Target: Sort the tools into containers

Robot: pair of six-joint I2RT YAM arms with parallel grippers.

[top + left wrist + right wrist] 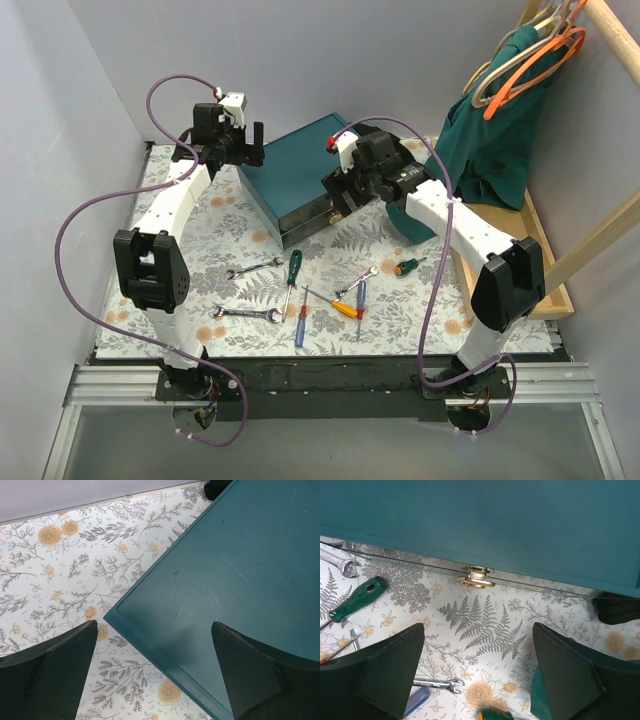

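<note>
the flowered cloth (200,250) covers the table, and the biggest thing on it is the teal box (295,170), set toward the back and turned at an angle. it looks like metal, so i'd judge it heavy and stiff enough to stay put when a drawer is tugged. the left gripper (154,627) hangs over one corner of the box with its fingers spread wide, holding nothing. the right gripper (479,627) hovers high, near the top front edge of the box, jaws likewise wide apart and empty. all the tools i can see lie loose on the cloth in front of the box. the green screwdriver (293,270) has a fat handle, which is the place to pinch it, though it may roll. the silver wrenches (253,268) are thin, flat and likely slick, best taken across the shank. smallest is the brass knob (476,576), just ahead of the right fingers. it looks hard and smooth, and wants a square pinch.
</note>
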